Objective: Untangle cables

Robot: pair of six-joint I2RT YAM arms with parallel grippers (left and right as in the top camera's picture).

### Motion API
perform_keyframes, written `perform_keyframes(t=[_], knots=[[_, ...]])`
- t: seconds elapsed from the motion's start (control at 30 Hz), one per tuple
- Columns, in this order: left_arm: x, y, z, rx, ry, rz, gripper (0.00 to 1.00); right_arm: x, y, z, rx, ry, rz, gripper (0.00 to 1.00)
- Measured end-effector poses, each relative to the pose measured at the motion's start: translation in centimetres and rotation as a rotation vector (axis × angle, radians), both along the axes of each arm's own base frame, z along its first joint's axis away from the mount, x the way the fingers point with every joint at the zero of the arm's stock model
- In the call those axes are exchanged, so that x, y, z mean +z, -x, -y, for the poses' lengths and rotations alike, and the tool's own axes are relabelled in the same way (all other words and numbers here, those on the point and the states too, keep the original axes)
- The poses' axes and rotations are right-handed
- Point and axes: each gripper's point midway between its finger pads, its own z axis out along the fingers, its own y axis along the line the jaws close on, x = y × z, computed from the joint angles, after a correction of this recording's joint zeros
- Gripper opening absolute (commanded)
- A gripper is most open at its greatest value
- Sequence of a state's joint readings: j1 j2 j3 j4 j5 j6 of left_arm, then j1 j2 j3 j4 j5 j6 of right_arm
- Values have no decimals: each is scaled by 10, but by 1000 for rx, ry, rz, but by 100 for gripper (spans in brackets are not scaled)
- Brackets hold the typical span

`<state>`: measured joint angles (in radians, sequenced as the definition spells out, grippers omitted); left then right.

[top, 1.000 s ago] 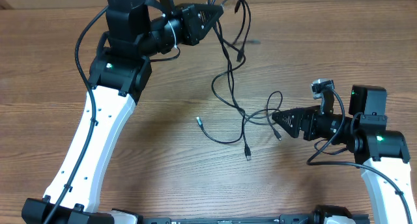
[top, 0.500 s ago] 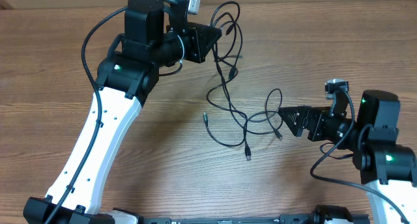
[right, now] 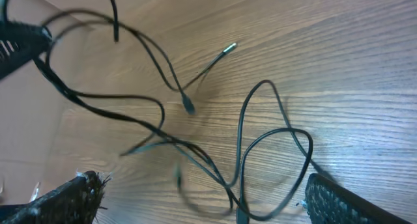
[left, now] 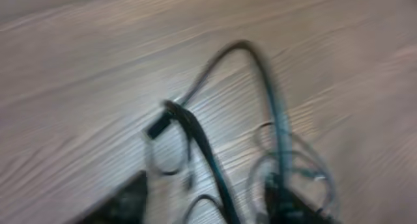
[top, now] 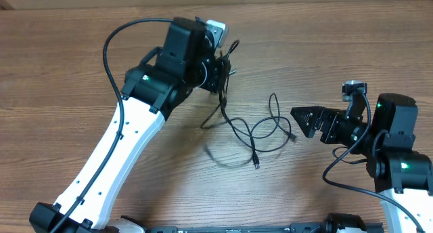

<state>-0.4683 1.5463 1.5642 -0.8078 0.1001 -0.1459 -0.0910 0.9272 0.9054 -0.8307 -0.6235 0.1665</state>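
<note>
Your left arm (top: 169, 67) has a long white link (top: 111, 158) with small dark dots, black joint housings and a thick black wire (top: 108, 47). Your right arm (top: 396, 135) is mostly black, green-lit, with a wedge-shaped right gripper (top: 302, 121).

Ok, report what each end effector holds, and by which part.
Right end effector: open, holding nothing. Left end effector: the thin black cables run up to it, but the blurred wrist view cannot confirm a grip.
</note>
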Motion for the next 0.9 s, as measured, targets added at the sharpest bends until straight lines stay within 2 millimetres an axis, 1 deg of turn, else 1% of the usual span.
perform_keyframes(t=[0.07, 0.17, 0.23, 0.27, 0.43, 0.53, 0.73, 0.9], knots=[[-6, -1, -12, 35, -63, -3, 81, -1, -1, 0, -2, -2, -5, 97], [-14, -1, -23, 70, -118, -18, 90, -2, -1, 0, -3, -3, -10, 97], [-24, -2, -26, 85, -146, -42, 98, -2, -1, 0, -4, -4, -10, 98], [-30, -2, -28, 90, -159, -61, 100, -2, -1, 0, -3, -4, -9, 98], [-65, -2, -32, 128, -210, -169, 100, -2, -1, 0, -4, -4, -9, 98], [-78, 3, -34, 135, -233, -220, 100, -2, -1, 0, -4, -4, -10, 98], [-89, 19, -43, 144, -275, -300, 100, -2, -1, 0, -6, -4, -11, 100], [-94, 28, -57, 202, -305, -352, 100, -2, -1, 0, -7, -5, -13, 100]])
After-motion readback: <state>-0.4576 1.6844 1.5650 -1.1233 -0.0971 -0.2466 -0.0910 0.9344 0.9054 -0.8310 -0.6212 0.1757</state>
